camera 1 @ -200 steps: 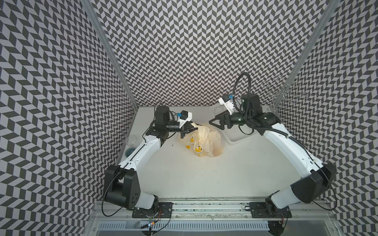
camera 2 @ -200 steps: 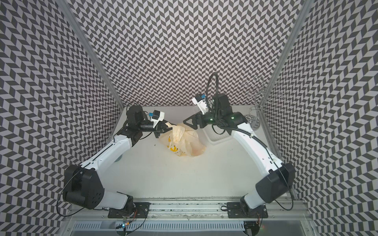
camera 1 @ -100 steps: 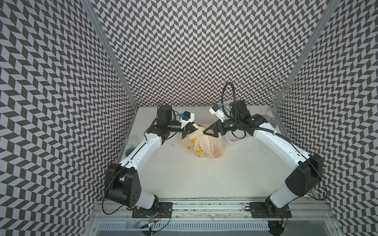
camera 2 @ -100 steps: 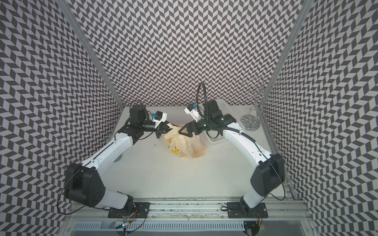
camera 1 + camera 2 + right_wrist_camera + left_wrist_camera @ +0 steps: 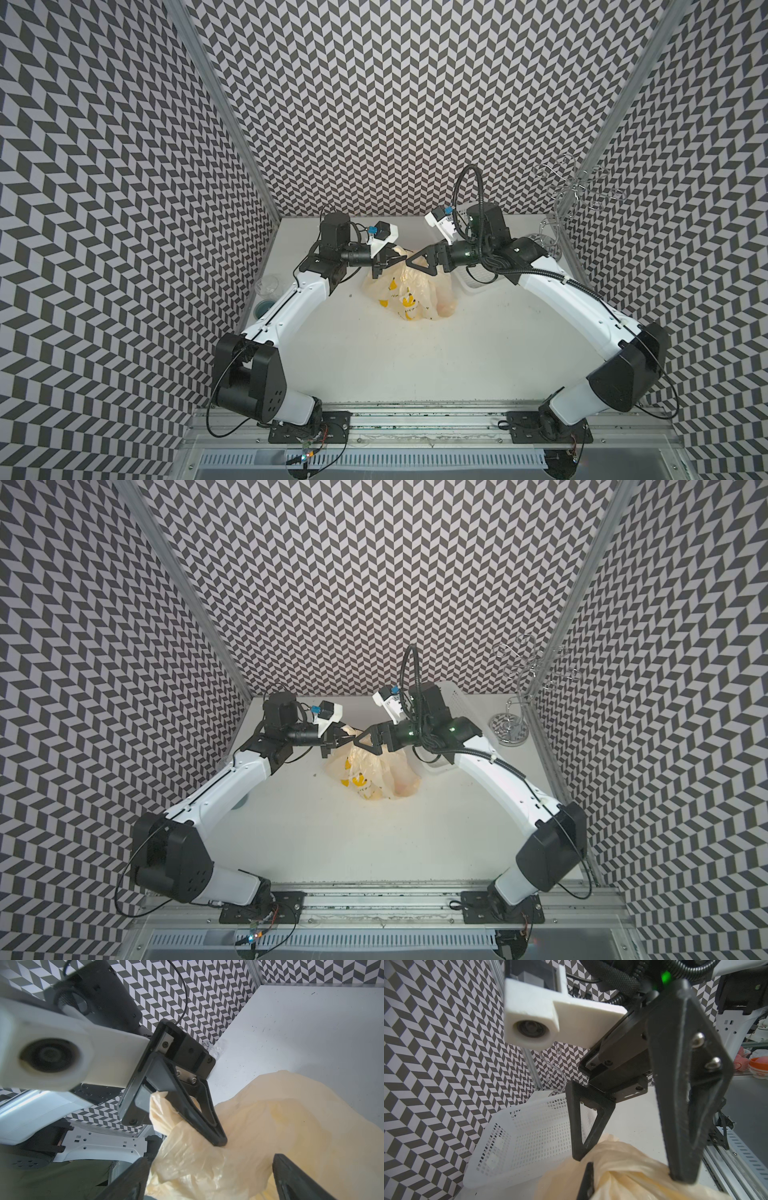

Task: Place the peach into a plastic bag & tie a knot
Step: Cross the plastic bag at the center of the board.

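Left gripper (image 5: 218, 1142): jaws together, clamped on the gathered top of the plastic bag (image 5: 409, 291). A flap of film sticks out behind its fingers.
Right gripper (image 5: 630, 1165): jaws wide apart and empty, one finger on each side of the bunched neck, just right of the left pinch.
Plastic bag: lies mid-table toward the far side, banana print up, neck lifted to the grippers.
Peach (image 5: 446, 306): shows as a pinkish round through the film in the bag's near-right corner, so it is already inside.
Knot: none that I can tell; the neck shows only a twist.
Step in hand: probably taking a second grip on the neck so that tying can begin.
Doing it well: close the right jaws on a strand separate from the one the left holds, near that pinch but clear of its fingers. Keep the left clamp firm. Leave the peach's weight on the table (image 5: 374, 357) so the thin film is not strained.
Watch for: film slipping out of the pinch. The white perforated basket (image 5: 508, 1147) sits just right of the bag, under the right wrist.
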`<state>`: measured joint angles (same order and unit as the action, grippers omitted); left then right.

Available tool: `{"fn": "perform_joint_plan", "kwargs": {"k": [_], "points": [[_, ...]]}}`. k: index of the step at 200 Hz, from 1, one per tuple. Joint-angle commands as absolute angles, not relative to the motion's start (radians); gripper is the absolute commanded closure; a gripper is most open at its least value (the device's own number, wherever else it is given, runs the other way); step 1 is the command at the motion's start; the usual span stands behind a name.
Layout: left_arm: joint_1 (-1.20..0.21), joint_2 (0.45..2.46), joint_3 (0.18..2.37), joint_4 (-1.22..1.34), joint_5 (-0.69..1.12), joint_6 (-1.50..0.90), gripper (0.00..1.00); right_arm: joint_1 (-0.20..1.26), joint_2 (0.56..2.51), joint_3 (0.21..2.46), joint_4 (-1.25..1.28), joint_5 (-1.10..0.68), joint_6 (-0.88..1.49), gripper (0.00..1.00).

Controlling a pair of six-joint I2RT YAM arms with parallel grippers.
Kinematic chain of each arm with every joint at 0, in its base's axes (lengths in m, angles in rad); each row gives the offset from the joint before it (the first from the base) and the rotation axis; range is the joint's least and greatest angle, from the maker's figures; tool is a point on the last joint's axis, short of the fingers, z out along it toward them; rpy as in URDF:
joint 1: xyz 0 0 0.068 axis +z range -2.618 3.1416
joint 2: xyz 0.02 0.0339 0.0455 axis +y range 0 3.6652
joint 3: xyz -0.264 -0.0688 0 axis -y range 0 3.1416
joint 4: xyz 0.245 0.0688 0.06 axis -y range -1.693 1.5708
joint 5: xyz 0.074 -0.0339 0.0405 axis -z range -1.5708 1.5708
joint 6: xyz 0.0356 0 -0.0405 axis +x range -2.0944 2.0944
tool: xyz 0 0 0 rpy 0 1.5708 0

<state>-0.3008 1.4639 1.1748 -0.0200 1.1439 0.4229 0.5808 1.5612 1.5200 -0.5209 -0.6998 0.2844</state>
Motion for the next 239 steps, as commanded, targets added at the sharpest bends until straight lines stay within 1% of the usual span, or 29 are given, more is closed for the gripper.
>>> {"fn": "perform_joint_plan", "kwargs": {"k": [1, 5, 6, 7, 11, 50, 74, 95, 109, 130, 147, 167, 192, 209, 239], "points": [[-0.307, 1.430, 1.177, 0.007, 1.137, 0.385, 1.00, 0.598, 1.551, 1.504, -0.483, -0.681, 0.306, 0.06], [-0.307, 1.430, 1.178, 0.008, 1.137, 0.380, 1.00, 0.600, 1.552, 1.502, -0.485, -0.679, 0.306, 0.06], [-0.307, 1.430, 1.178, 0.008, 1.137, 0.379, 1.00, 0.602, 1.553, 1.502, -0.486, -0.628, 0.294, 0.14], [-0.307, 1.431, 1.178, 0.008, 1.138, 0.378, 1.00, 0.602, 1.553, 1.502, -0.486, -0.602, 0.286, 0.17], [-0.307, 1.432, 1.179, 0.009, 1.137, 0.374, 1.00, 0.608, 1.555, 1.503, -0.489, -0.570, 0.274, 0.20], [-0.320, 1.440, 1.194, -0.007, 1.138, 0.367, 1.00, 0.638, 1.580, 1.495, -0.512, -0.483, 0.223, 0.28], [-0.322, 1.440, 1.198, -0.015, 1.138, 0.357, 1.00, 0.650, 1.585, 1.481, -0.509, -0.461, 0.211, 0.28], [-0.322, 1.443, 1.205, -0.022, 1.137, 0.344, 1.00, 0.657, 1.593, 1.465, -0.506, -0.437, 0.193, 0.32], [-0.323, 1.444, 1.210, -0.031, 1.137, 0.343, 1.00, 0.658, 1.601, 1.461, -0.515, -0.418, 0.174, 0.37], [-0.323, 1.439, 1.219, -0.052, 1.137, 0.351, 1.00, 0.658, 1.616, 1.476, -0.551, -0.376, 0.156, 0.48], [-0.324, 1.431, 1.220, -0.060, 1.138, 0.351, 1.00, 0.662, 1.619, 1.497, -0.565, -0.333, 0.152, 0.55], [-0.328, 1.428, 1.230, -0.084, 1.085, 0.341, 1.00, 0.677, 1.627, 1.529, -0.606, -0.228, 0.133, 0.65], [-0.327, 1.435, 1.251, -0.115, 1.057, 0.312, 1.00, 0.694, 1.618, 1.521, -0.617, -0.022, 0.082, 0.76], [-0.327, 1.456, 1.272, -0.129, 1.057, 0.270, 1.00, 0.712, 1.612, 1.509, -0.590, 0.099, 0.048, 0.83], [-0.321, 1.509, 1.322, -0.152, 1.059, 0.209, 1.00, 0.736, 1.603, 1.443, -0.488, 0.228, 0.012, 0.96]]}}
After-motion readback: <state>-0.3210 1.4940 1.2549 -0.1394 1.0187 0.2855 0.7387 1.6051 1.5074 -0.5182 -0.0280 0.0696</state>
